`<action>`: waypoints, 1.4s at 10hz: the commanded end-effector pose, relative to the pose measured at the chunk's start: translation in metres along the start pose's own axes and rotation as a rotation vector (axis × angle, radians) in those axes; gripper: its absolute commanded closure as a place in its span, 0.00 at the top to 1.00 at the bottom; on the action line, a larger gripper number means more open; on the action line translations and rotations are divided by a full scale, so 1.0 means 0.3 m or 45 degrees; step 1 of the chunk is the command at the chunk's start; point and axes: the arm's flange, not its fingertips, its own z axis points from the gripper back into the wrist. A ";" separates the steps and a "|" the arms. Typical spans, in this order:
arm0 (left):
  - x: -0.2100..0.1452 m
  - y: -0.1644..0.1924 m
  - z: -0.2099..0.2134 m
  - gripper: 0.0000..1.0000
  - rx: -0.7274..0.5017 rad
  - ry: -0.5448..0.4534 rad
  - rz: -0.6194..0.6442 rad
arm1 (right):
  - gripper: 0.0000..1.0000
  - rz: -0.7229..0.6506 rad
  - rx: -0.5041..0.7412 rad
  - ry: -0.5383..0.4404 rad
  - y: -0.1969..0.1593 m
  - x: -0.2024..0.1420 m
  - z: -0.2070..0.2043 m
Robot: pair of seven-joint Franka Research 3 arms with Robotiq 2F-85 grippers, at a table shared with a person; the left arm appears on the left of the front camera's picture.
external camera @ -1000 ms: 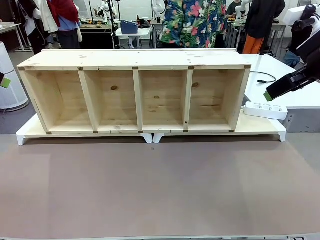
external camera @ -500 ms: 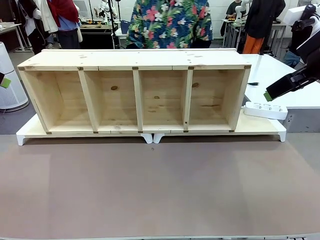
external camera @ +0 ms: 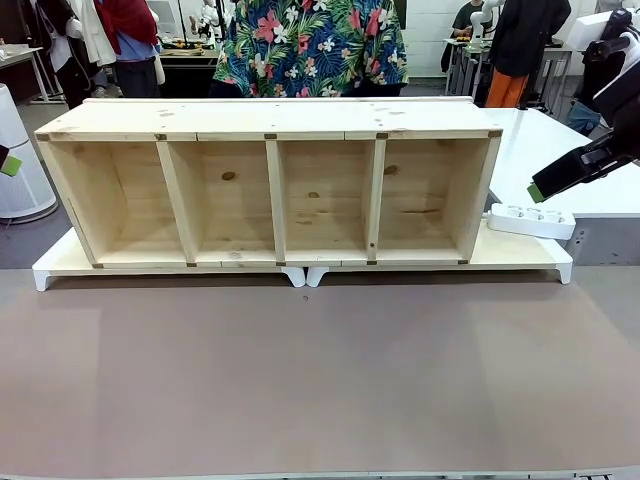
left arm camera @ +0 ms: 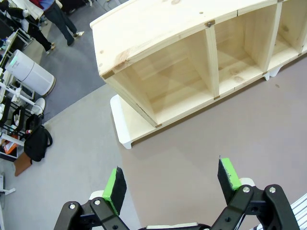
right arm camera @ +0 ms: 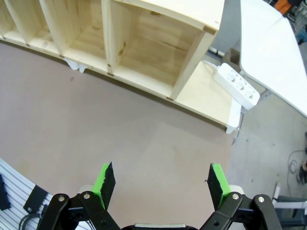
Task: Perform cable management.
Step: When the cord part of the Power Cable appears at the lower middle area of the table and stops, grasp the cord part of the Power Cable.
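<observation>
Two claws spread wide beside a pine shelf unit

The left gripper [left arm camera: 172, 182] had its green pads far apart above the brown tabletop [left arm camera: 230, 124], near one end of the four-bay shelf unit [external camera: 270, 120]. In the front view the frame edge cut it down to a green sliver. The right gripper [right arm camera: 161, 184] was splayed just as wide, near the white power strip [external camera: 530, 220], which lay on the white base [external camera: 520, 258] just beside the shelf unit. A person in a floral shirt [external camera: 305, 45] stood behind, lower body hidden by the shelf. Where the cable lay could not be told.
</observation>
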 end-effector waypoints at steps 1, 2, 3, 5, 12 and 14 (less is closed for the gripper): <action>0.007 -0.002 -0.008 1.00 0.012 -0.006 -0.004 | 1.00 -0.002 -0.004 -0.010 -0.005 0.003 0.001; 0.007 -0.002 -0.008 1.00 0.012 -0.006 -0.004 | 1.00 -0.002 -0.004 -0.010 -0.005 0.003 0.001; 0.007 -0.002 -0.008 1.00 0.012 -0.006 -0.004 | 1.00 -0.002 -0.004 -0.010 -0.005 0.003 0.001; 0.007 -0.002 -0.008 1.00 0.012 -0.006 -0.004 | 1.00 -0.002 -0.004 -0.010 -0.005 0.003 0.001; 0.007 -0.002 -0.008 1.00 0.012 -0.006 -0.004 | 1.00 -0.002 -0.004 -0.010 -0.005 0.003 0.001; 0.007 -0.002 -0.008 1.00 0.012 -0.006 -0.004 | 1.00 -0.002 -0.004 -0.010 -0.005 0.003 0.001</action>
